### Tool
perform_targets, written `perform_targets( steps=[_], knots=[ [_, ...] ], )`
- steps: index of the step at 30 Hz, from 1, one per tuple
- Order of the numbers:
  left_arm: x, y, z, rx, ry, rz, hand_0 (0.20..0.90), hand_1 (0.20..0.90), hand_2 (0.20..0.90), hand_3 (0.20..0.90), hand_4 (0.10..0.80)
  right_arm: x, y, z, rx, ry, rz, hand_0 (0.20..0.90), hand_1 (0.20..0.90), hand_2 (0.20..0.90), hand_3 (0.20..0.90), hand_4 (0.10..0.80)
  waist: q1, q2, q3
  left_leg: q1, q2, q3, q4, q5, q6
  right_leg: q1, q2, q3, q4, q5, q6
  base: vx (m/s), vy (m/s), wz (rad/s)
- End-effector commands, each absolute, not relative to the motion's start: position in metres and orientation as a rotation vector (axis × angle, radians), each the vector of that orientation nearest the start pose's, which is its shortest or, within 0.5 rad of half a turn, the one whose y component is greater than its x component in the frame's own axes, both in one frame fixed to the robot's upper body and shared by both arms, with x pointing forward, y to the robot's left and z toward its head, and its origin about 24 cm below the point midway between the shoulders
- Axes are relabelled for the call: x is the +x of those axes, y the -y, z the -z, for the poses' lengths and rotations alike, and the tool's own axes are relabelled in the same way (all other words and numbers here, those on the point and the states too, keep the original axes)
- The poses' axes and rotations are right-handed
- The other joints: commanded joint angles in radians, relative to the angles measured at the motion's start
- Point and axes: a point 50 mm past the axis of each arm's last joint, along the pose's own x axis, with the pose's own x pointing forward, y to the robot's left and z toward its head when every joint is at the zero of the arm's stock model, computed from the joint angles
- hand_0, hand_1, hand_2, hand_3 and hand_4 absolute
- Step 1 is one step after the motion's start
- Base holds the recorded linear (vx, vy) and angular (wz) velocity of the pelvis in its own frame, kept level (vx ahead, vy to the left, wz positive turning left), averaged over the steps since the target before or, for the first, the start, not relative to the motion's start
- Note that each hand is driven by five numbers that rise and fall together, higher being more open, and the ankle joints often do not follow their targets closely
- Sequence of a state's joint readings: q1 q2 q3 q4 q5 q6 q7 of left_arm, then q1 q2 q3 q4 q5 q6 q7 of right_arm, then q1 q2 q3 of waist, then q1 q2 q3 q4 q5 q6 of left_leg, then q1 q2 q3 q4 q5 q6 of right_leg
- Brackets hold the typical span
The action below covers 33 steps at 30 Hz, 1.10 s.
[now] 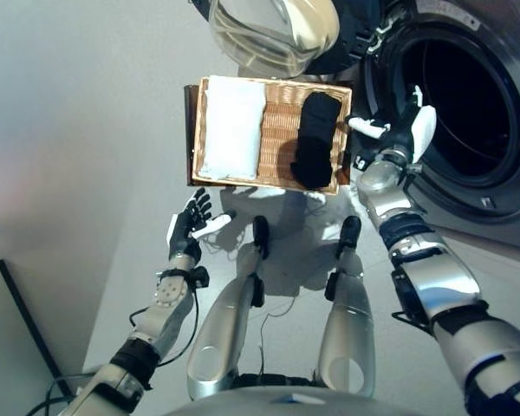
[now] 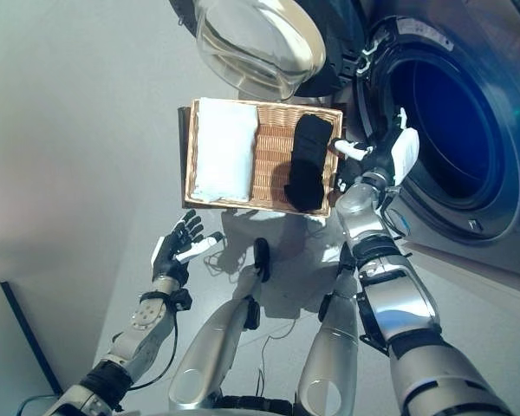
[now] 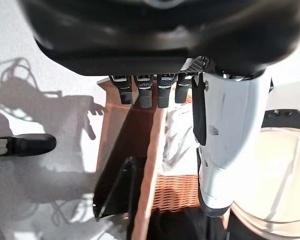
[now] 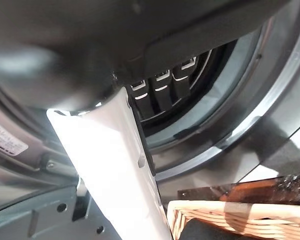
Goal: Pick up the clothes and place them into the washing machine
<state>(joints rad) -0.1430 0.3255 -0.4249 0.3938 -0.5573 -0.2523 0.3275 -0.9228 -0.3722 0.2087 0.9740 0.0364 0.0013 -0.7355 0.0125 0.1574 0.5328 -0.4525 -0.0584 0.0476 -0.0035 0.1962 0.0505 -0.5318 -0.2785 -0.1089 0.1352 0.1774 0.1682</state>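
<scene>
A shallow wicker basket rests on a low dark brown box beside the washing machine. A folded white cloth lies in its left half and a black cloth in its right half. My right hand is open and empty, held between the basket's right edge and the machine's dark drum opening. Its straight fingers point at the drum. My left hand is open and empty, low over the floor in front of the basket's left corner. Its fingers are straight.
The machine's round glass door hangs open over the basket's far edge. A pale wall runs along the left. Grey floor lies in front of the basket.
</scene>
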Motion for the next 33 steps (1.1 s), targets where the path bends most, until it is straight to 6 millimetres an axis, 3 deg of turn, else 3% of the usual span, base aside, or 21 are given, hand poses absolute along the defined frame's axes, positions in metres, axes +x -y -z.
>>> perform_targets(
  steps=[1, 6, 11, 12, 14, 16, 17, 18, 19, 20, 22, 28, 33],
  knots=[
    [0.256, -0.181, -0.003, -0.097, -0.056, -0.167, 0.9, 0.9, 0.9, 0.9, 0.8, 0.39, 0.201, -0.168, -0.643, 0.321, 0.62, 0.9, 0.9, 0.9, 0.9, 0.8, 0.016, -0.031, -0.032, -0.052, 0.049, 0.031, 0.139, -0.127, -0.089, 0.001, 0.024, 0.039, 0.045, -0.071, -0.034, 0.017, -0.009, -0.04],
    [0.256, -0.179, 0.0, -0.08, -0.059, -0.161, 0.9, 0.9, 0.9, 0.9, 0.8, 0.386, 0.195, -0.156, -0.859, 0.348, 0.551, 0.9, 0.9, 0.9, 0.9, 0.8, 0.017, -0.041, -0.038, -0.042, 0.053, 0.03, 0.132, -0.125, -0.091, 0.011, 0.023, 0.033, 0.04, -0.072, -0.032, 0.018, -0.005, -0.04],
    [0.256, -0.179, 0.0, -0.073, -0.051, -0.151, 0.9, 0.9, 0.9, 0.9, 0.8, 0.386, 0.195, -0.16, -1.093, 0.404, 0.503, 0.9, 0.9, 0.9, 0.9, 0.8, 0.022, -0.044, -0.049, -0.037, 0.052, 0.027, 0.123, -0.121, -0.091, 0.015, 0.023, 0.032, 0.034, -0.067, -0.03, 0.005, 0.0, 0.01],
    [0.256, -0.179, 0.0, -0.069, -0.049, -0.14, 0.9, 0.9, 0.9, 0.9, 0.8, 0.387, 0.193, -0.16, -1.281, 0.424, 0.45, 0.9, 0.9, 0.9, 0.9, 0.8, 0.024, -0.049, -0.053, -0.028, 0.052, 0.025, 0.122, -0.125, -0.092, 0.022, 0.024, 0.032, 0.038, -0.073, -0.029, 0.0, 0.0, 0.0],
    [0.256, -0.179, 0.001, -0.069, -0.053, -0.136, 0.9, 0.9, 0.9, 0.9, 0.8, 0.389, 0.194, -0.163, -1.361, 0.435, 0.44, 0.9, 0.9, 0.9, 0.9, 0.8, 0.025, -0.051, -0.057, -0.03, 0.052, 0.024, 0.12, -0.121, -0.091, 0.019, 0.025, 0.033, 0.036, -0.069, -0.029, 0.0, 0.0, 0.0],
    [0.255, -0.181, 0.003, -0.057, -0.059, -0.13, 0.9, 0.9, 0.9, 0.9, 0.8, 0.391, 0.193, -0.172, -1.556, 0.474, 0.409, 0.9, 0.9, 0.9, 0.9, 0.8, 0.027, -0.058, -0.058, -0.025, 0.053, 0.022, 0.12, -0.124, -0.092, 0.023, 0.024, 0.032, 0.039, -0.072, -0.028, 0.018, -0.004, 0.01],
    [0.255, -0.18, 0.004, -0.049, -0.065, -0.114, 0.9, 0.9, 0.9, 0.9, 0.8, 0.393, 0.19, -0.175, -1.741, 0.514, 0.355, 0.9, 0.9, 0.9, 0.9, 0.8, 0.029, -0.063, -0.057, -0.022, 0.054, 0.018, 0.122, -0.128, -0.094, 0.026, 0.024, 0.032, 0.045, -0.08, -0.028, 0.0, 0.0, 0.0],
    [0.255, -0.18, 0.004, -0.05, -0.064, -0.114, 0.9, 0.9, 0.9, 0.9, 0.8, 0.393, 0.19, -0.176, -1.741, 0.515, 0.356, 0.9, 0.9, 0.9, 0.9, 0.8, 0.029, -0.063, -0.058, -0.025, 0.053, 0.018, 0.121, -0.124, -0.093, 0.024, 0.024, 0.032, 0.042, -0.075, -0.028, 0.0, 0.0, 0.0],
    [0.255, -0.181, 0.004, -0.042, -0.064, -0.106, 0.9, 0.9, 0.9, 0.9, 0.8, 0.395, 0.19, -0.181, -1.894, 0.547, 0.326, 0.9, 0.9, 0.9, 0.9, 0.8, 0.033, -0.066, -0.055, -0.022, 0.054, 0.014, 0.123, -0.127, -0.095, 0.028, 0.023, 0.03, 0.048, -0.082, -0.028, 0.0, 0.0, 0.0],
    [0.256, -0.181, 0.004, -0.043, -0.063, -0.106, 0.9, 0.9, 0.9, 0.9, 0.8, 0.395, 0.19, -0.181, -1.895, 0.548, 0.326, 0.9, 0.9, 0.9, 0.9, 0.8, 0.033, -0.066, -0.056, -0.025, 0.054, 0.014, 0.122, -0.123, -0.095, 0.025, 0.023, 0.03, 0.045, -0.077, -0.028, 0.0, 0.0, 0.0],
    [0.255, -0.182, 0.005, -0.032, -0.068, -0.095, 0.9, 0.9, 0.9, 0.9, 0.8, 0.399, 0.184, -0.186, -2.092, 0.568, 0.255, 0.9, 0.9, 0.9, 0.9, 0.8, 0.045, -0.071, -0.052, -0.023, 0.055, 0.01, 0.12, -0.124, -0.097, 0.028, 0.024, 0.025, 0.049, -0.085, -0.028, 0.0, 0.0, 0.0],
    [0.254, -0.182, 0.004, -0.034, -0.064, -0.08, 0.9, 0.9, 0.9, 0.9, 0.8, 0.407, 0.172, -0.2, -2.352, 0.612, 0.143, 0.9, 0.9, 0.9, 0.9, 0.8, 0.064, -0.077, -0.046, -0.036, 0.053, -0.001, 0.108, -0.106, -0.1, 0.022, 0.023, 0.014, 0.042, -0.078, -0.027, 0.0, 0.0, 0.0],
    [0.253, -0.182, 0.002, -0.035, -0.059, -0.071, 0.9, 0.9, 0.9, 0.9, 0.8, 0.412, 0.158, -0.208, -2.422, 0.635, 0.085, 0.9, 0.9, 0.9, 0.9, 0.8, 0.084, -0.077, -0.03, -0.041, 0.054, -0.016, 0.098, -0.097, -0.105, 0.019, 0.02, 0.002, 0.05, -0.087, -0.026, -0.007, -0.007, 0.1]
  ],
)
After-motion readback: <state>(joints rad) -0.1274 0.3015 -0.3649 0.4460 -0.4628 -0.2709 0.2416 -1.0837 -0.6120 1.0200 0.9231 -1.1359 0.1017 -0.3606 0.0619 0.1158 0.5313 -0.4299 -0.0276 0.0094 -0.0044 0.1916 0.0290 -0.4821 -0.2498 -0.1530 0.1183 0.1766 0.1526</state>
